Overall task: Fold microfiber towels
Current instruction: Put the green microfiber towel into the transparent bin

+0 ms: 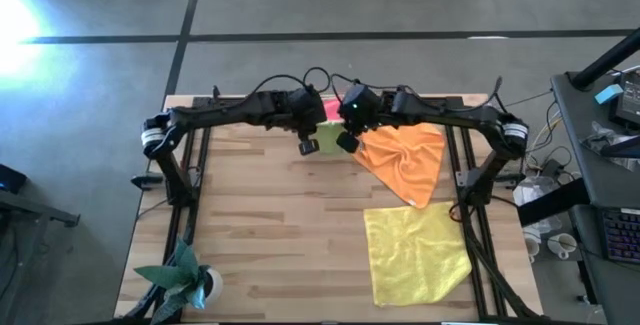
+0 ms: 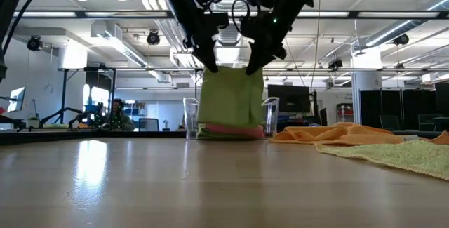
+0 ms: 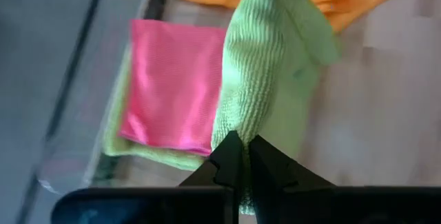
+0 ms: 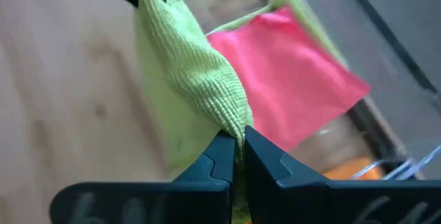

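A lime green towel [image 2: 230, 98] hangs between my two grippers over the table's far middle. My left gripper [image 2: 209, 65] and my right gripper [image 2: 254, 65] are both shut on its top, close together. Below and behind it, a hot pink towel [image 3: 172, 86] lies flat on a second lime green towel [image 3: 138, 151] in the clear tray [image 2: 191, 119]. An orange towel [image 1: 405, 160] lies crumpled to the right of the grippers. A yellow towel [image 1: 415, 253] lies spread near the table's front right. My left gripper pinches the hanging green towel's upper left corner [image 3: 238, 124] between its two fingers, pointing down from above. The cloth is bunched there; one layer or several, I cannot tell. The towel hangs below, and its top edge runs over to the other gripper. My right gripper pinches the same towel's upper right corner [image 4: 231, 117] between its two fingers, pointing down from above. The cloth is bunched at the fingers. The towel hangs below them; its lower edge [image 2: 230, 124] reaches the level of the stack in the tray.
A small potted plant [image 1: 185, 280] stands at the front left corner. The wooden tabletop [image 1: 270, 225] lies bare across its left and middle. Black frame rails [image 1: 195, 180] run along both sides of the table.
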`<state>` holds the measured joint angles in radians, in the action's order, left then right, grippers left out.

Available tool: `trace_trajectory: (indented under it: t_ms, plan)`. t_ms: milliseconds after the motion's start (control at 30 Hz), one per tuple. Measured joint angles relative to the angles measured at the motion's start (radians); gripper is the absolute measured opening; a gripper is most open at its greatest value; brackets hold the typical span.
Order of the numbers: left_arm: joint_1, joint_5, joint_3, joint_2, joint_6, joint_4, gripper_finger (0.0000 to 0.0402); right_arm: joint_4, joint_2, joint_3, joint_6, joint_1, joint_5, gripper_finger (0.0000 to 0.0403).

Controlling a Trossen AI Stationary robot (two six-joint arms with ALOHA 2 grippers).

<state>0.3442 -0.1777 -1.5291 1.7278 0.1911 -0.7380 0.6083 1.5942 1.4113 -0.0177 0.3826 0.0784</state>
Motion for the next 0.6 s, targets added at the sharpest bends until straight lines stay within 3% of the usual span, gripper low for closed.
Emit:
trace_trajectory:
  t_ms: [300,600]
  plan:
    - [0.119,-0.039,0.0,0.077,0.114,0.084,0.0001,-0.016,0.161,0.134,0.08,0.135,-0.004,0.0008]
    - [0.221,-0.037,0.001,0.092,0.212,0.188,0.0001,-0.004,0.278,0.254,0.14,0.199,-0.004,0.0008]
